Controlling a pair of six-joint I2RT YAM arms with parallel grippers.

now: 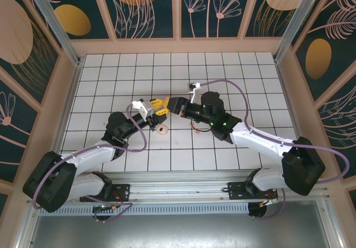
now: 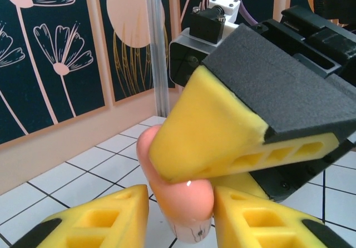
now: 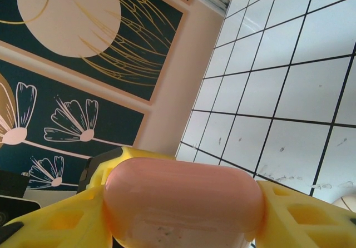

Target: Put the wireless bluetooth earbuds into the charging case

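Note:
A pink pebble-like charging case (image 3: 183,198), paler on its lower part, is held clear of the tiles where the two arms meet. My right gripper (image 3: 183,209) is shut on it, a yellow pad pressed on each end. From the left wrist, the case (image 2: 183,198) stands between my left gripper's (image 2: 181,206) pads: the right pad touches it and a gap shows at the left pad. The right gripper's upper finger (image 2: 217,131) lies over the case. From above, the left gripper (image 1: 160,108) and right gripper (image 1: 176,104) are tip to tip. A small pale beige rounded piece (image 1: 162,129) lies below them; I cannot tell whether it is an earbud.
A tiny coral-red piece (image 1: 194,127) lies on the white tiled floor (image 1: 111,81) under the right arm's forearm. Peach walls with dark flower panels (image 1: 144,9) close in the back and both sides. A purple cable (image 1: 233,84) loops above the right wrist.

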